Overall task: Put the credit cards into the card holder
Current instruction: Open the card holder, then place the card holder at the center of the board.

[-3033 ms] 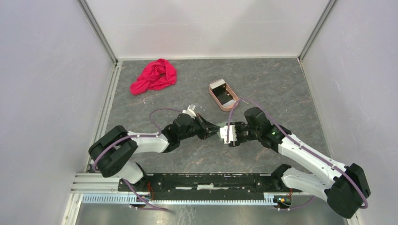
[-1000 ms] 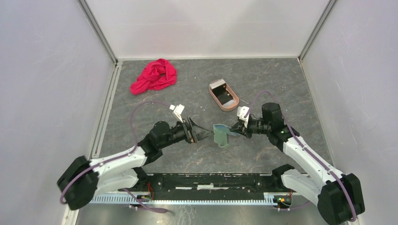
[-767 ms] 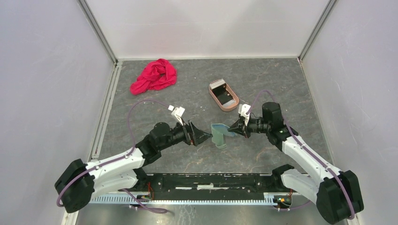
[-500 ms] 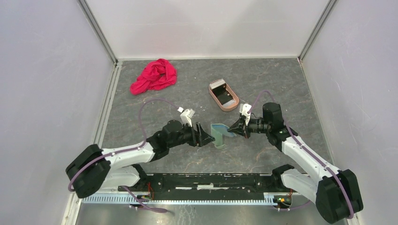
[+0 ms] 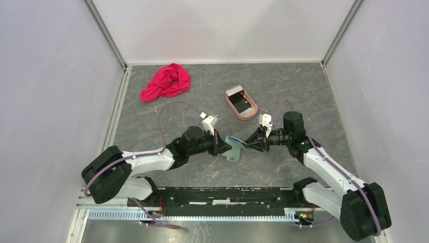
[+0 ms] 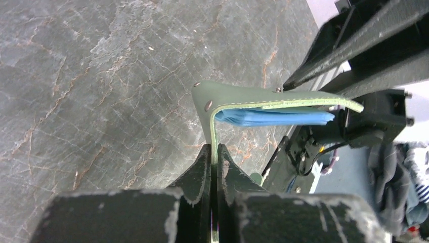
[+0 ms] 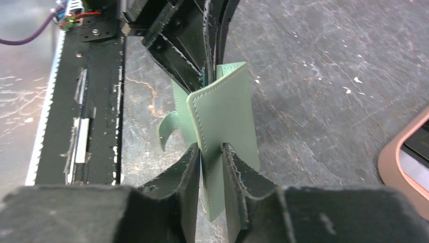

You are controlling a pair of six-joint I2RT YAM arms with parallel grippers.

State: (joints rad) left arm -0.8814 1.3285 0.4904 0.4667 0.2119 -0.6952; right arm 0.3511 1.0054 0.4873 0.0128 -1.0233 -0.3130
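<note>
I note bright, even overhead light in the top view, shadows soft. Both wrist views blur along the bottom edge; the table (image 6: 76, 76) is sharp.

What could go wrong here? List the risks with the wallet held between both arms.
1. The left gripper pinches only the thin edge of one flap of the card holder, held in the air; it may twist or slip out.
2. The right gripper has its jaws slightly apart around the other flap, so that side probably gives little support.
3. The credit cards lie in the tray, and both grippers are busy at the holder.
</note>
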